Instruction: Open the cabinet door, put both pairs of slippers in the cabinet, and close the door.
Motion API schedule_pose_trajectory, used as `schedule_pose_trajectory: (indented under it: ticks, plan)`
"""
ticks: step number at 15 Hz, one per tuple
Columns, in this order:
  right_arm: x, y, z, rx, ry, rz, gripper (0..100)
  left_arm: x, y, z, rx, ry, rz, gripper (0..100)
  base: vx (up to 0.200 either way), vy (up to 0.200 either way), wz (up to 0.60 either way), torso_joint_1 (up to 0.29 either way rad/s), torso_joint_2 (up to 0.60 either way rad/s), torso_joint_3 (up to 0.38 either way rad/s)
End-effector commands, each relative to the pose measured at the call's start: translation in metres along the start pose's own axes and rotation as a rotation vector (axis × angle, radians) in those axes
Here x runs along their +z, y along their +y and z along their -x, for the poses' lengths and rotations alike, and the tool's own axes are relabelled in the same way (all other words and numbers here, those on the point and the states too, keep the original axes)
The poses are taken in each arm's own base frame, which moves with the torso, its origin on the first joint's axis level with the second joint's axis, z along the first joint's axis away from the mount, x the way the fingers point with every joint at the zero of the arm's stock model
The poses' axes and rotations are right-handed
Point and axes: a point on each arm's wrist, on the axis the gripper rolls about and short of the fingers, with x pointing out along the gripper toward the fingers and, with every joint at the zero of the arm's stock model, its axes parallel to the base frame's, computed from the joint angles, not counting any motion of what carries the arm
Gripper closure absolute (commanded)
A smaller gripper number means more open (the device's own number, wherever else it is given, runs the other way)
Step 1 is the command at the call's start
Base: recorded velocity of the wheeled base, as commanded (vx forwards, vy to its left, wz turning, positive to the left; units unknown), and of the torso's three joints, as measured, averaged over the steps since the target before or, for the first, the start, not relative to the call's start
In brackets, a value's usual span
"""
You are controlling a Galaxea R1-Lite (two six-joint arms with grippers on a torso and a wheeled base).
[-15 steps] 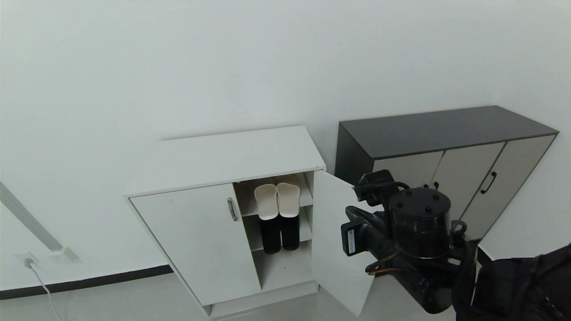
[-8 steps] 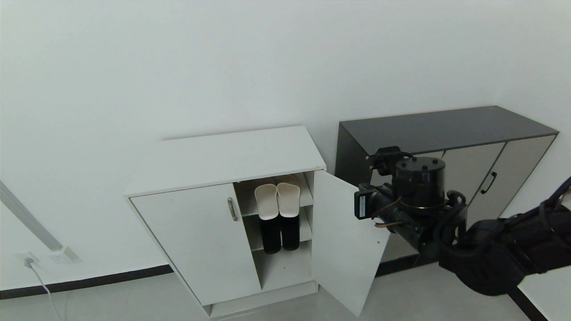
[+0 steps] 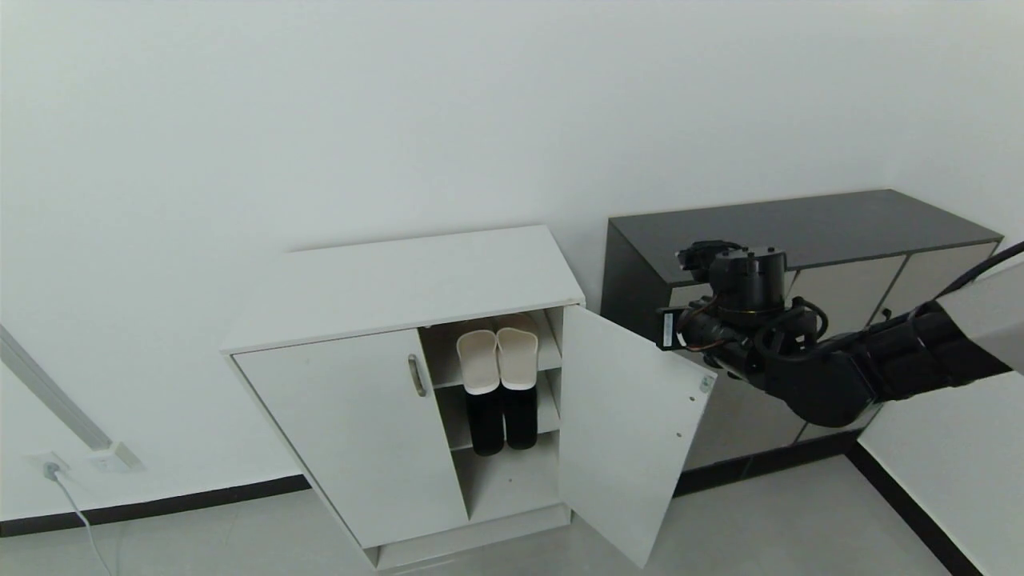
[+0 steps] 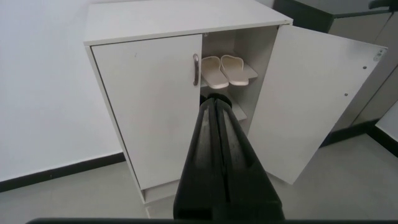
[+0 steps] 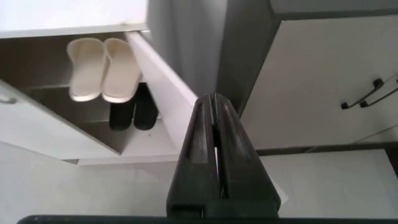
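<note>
Right gripper (image 5: 213, 99) clenched, empty — open door (image 5: 165, 84) just ahead of it, white slippers (image 5: 102, 68) and black slippers (image 5: 134, 112) shelved beyond. Left gripper (image 4: 214, 99) clenched too, facing the cabinet (image 4: 174, 15).

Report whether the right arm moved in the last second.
Yes. In the head view the right arm moved farther away, toward the dark cabinet.

Bare indoor room, home or office: white cabinet (image 3: 400, 284), dark-topped cabinet (image 3: 800, 228), wall socket (image 3: 40, 461).
</note>
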Motion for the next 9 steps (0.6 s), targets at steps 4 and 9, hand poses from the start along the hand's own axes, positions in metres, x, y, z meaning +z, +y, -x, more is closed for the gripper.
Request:
schedule_pose_trajectory:
  ticks: [4,9]
  plan:
    - [-0.027,-0.014,-0.036,-0.031,0.060,-0.004,100,0.000,0.000,0.000,0.000,0.001,0.001,100,0.000,0.000,0.00,0.000,0.00,0.000]
    - [-0.038,-0.018,-0.044,-0.044,0.088,0.000,100,0.000,0.000,0.000,0.000,0.002,0.001,100,0.000,0.000,0.00,0.000,0.00,0.000]
